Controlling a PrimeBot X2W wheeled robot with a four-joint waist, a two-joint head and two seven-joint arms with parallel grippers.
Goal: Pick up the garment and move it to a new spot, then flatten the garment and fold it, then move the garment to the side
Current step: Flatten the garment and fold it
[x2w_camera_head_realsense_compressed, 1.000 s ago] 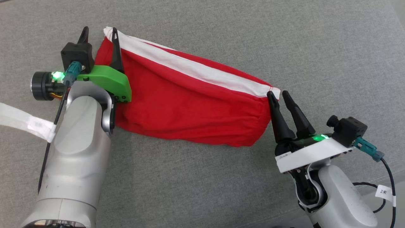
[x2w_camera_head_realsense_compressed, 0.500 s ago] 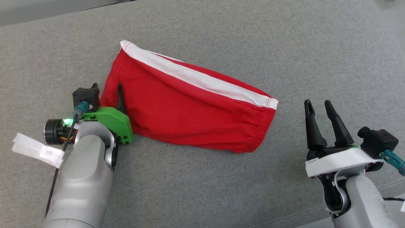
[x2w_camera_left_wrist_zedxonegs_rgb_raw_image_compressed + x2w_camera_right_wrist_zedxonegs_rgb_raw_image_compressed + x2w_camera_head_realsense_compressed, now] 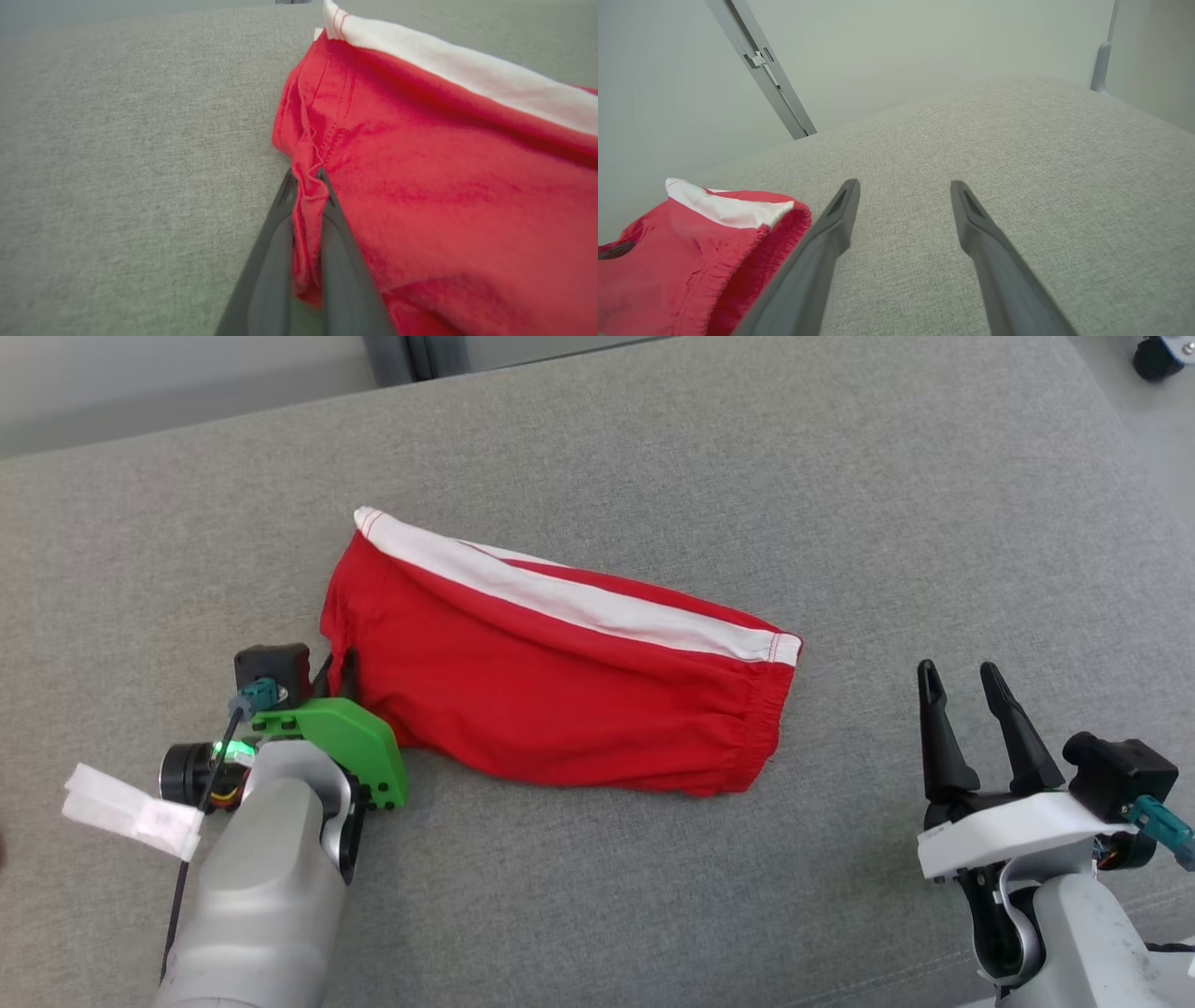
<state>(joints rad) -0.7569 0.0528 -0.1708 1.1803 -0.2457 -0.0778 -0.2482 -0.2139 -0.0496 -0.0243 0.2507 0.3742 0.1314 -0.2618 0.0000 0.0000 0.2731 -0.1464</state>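
The far corners are let go. 1 second back both grippers are seen up at the 2 ends of the white band (image 3: 579,602), and now both are taken away from it. The right gripper (image 3: 957,672) is pulled back toward the near right corner of the grey cushion (image 3: 840,476), well apart from the garment (image 3: 560,691), with its jaws spread wide and nothing between them. The left gripper (image 3: 306,175) is brought down to the garment's left end, and its jaws are pressed together on a bunched ridge of red cloth, a pinch shown plainly from the left wrist. The garment is left lying doubled over, a little left of the cushion's middle, with the white band along its far edge. The head camera is shifted too, so part of the drift is only the view. The fold is judged done, and this 1-handed pinch is read as a short tug to straighten the near left corner.
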